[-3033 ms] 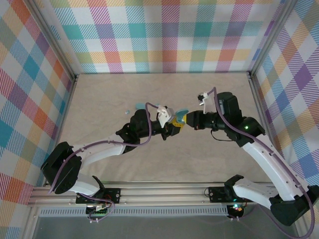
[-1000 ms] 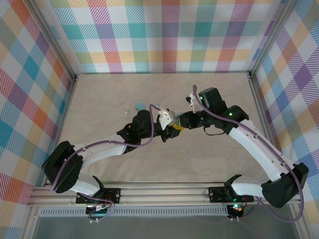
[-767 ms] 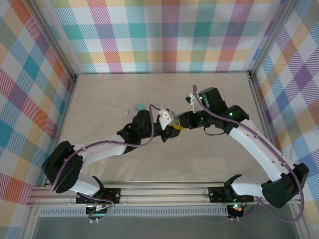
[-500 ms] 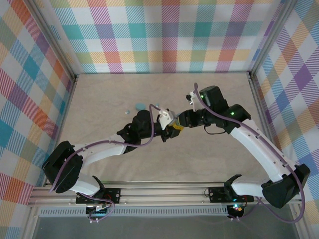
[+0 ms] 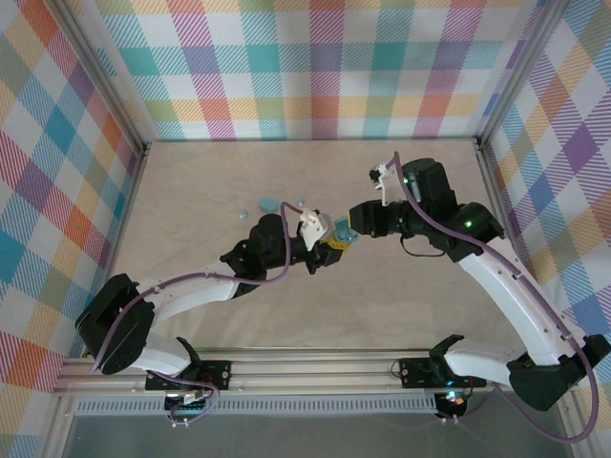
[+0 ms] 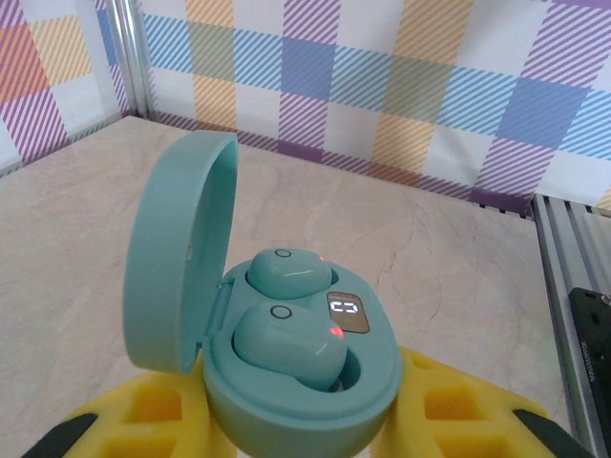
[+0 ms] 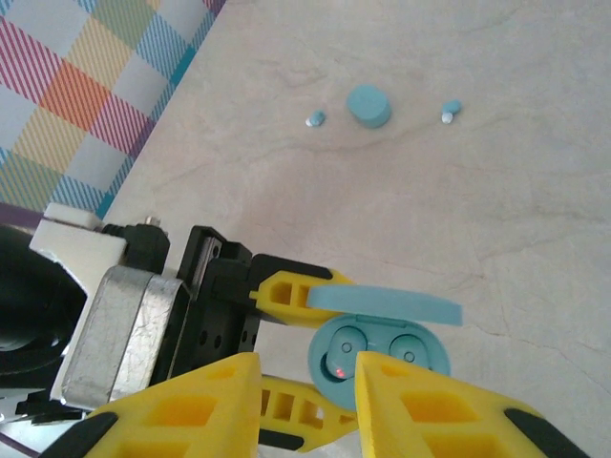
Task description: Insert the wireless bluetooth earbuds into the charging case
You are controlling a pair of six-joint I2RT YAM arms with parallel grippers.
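Note:
My left gripper is shut on the pale teal charging case, its yellow fingers against the case's sides. The lid stands open. Two earbuds lie in the wells: the far one sits low, the near one rides a little higher with a red light on. In the top view the case is held above the table's middle. My right gripper hovers just over the case, open, with nothing between its fingers. Two more earbuds lie loose on the table.
A second, closed teal case rests on the table between the two loose earbuds, also seen at back left as the closed case. Plaid walls enclose the beige table on three sides.
My right gripper has stayed close to the held case and its fingers have spread apart. The left arm still holds the case, shifted only slightly.

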